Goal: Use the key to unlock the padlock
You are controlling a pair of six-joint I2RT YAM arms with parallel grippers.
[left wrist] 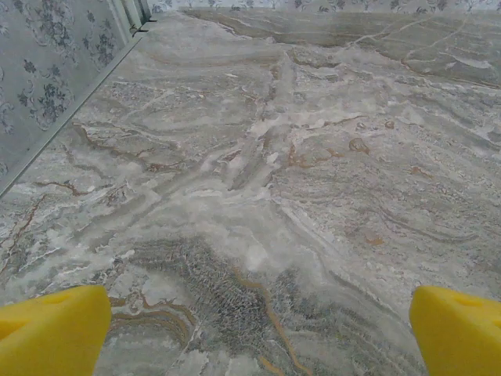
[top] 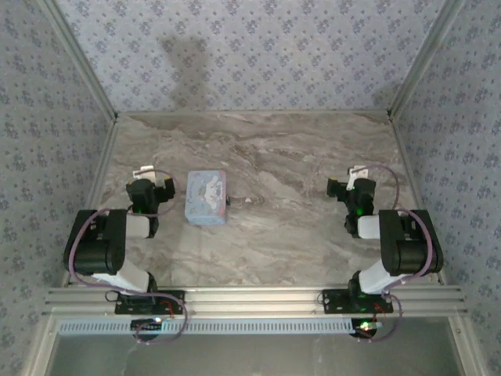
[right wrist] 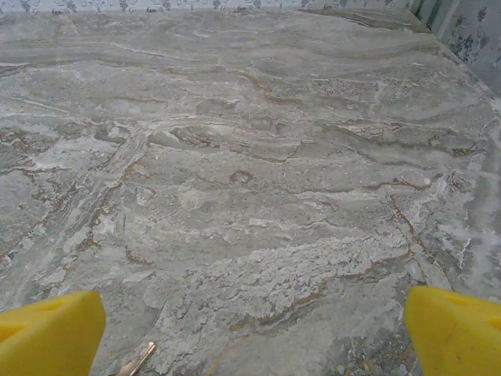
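Observation:
The padlock is a tiny dark lock lying on the table against the right edge of a pale blue cartoon tin. The key is a tiny pale speck on the marble just right of the padlock. My left gripper stands open left of the tin, with nothing between its yellow fingertips. My right gripper stands open far to the right of the key, also with nothing in it. In both wrist views, bare marble lies between the wide-apart yellow tips of the left gripper and the right gripper.
Patterned walls close in the marble table at the back and on both sides. The left wall runs close beside my left gripper. A thin metal sliver lies on the table by my right gripper's left fingertip.

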